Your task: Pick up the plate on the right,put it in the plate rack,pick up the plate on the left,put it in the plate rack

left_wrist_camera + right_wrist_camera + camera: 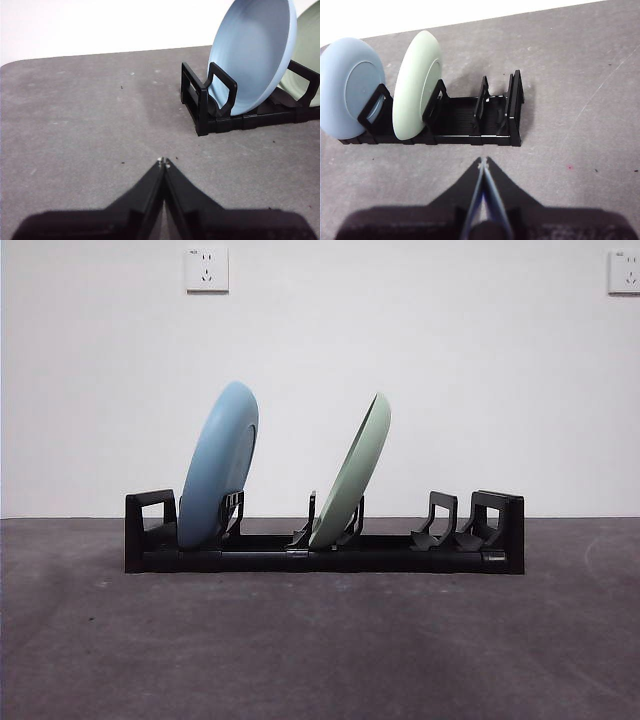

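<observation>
The long black plate rack [330, 558] sits across the middle of the grey table, also seen as the rack [210, 107] and the rack [465, 117] from the wrists. A blue plate [220, 465] stands on edge in its left slots, leaning right; the same blue plate [252, 52] [347, 95] shows in both wrist views. A pale green plate [355, 470] [416, 85] leans in the middle slots. My left gripper [164, 161] is shut and empty, off the rack's left end. My right gripper [483, 161] is shut and empty, off the rack's right end. Neither shows in the front view.
The rack's right-hand prongs [440, 520] hold nothing. A white wall with two sockets [206, 269] stands behind the table. Grey tabletop [320, 650] stretches in front of the rack and to both sides.
</observation>
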You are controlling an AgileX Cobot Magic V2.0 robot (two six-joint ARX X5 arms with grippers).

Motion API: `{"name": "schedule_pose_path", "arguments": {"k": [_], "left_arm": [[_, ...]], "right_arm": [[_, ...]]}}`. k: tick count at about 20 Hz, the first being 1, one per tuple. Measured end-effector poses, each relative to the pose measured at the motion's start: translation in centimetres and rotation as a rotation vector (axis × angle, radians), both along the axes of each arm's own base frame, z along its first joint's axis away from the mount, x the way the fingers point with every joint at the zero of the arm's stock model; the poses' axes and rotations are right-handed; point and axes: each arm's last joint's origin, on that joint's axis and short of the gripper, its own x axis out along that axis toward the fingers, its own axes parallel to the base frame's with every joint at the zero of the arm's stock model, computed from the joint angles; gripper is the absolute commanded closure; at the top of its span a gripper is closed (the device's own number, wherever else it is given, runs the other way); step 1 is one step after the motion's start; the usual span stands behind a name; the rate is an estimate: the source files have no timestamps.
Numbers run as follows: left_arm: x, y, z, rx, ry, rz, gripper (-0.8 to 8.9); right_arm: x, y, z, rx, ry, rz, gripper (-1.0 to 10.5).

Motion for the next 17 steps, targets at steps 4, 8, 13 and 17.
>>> {"name": "schedule_pose_path", "arguments": {"k": [4,8,13,17], "left_arm": [[0.0,0.0,0.0,0.000,0.000,0.000,8.16],[0.0,0.0,0.0,0.000,0.000,0.000,8.16],[0.0,0.0,0.0,0.000,0.000,0.000,8.16],[0.0,0.0,0.0,0.000,0.000,0.000,8.17]], "right_arm": [[-0.4,-0.1,-0.3,-0.057,0.020,0.022,9.5],[-1.7,-0.7,0.5,-0.138,-0.183,0.050,9.5],[-2.6,-2.0,-4.7,-0.123,-0.473,-0.067,9.5],[-2.8,-2.5,-9.6,-0.124,-0.433,-0.116,9.5]]}}
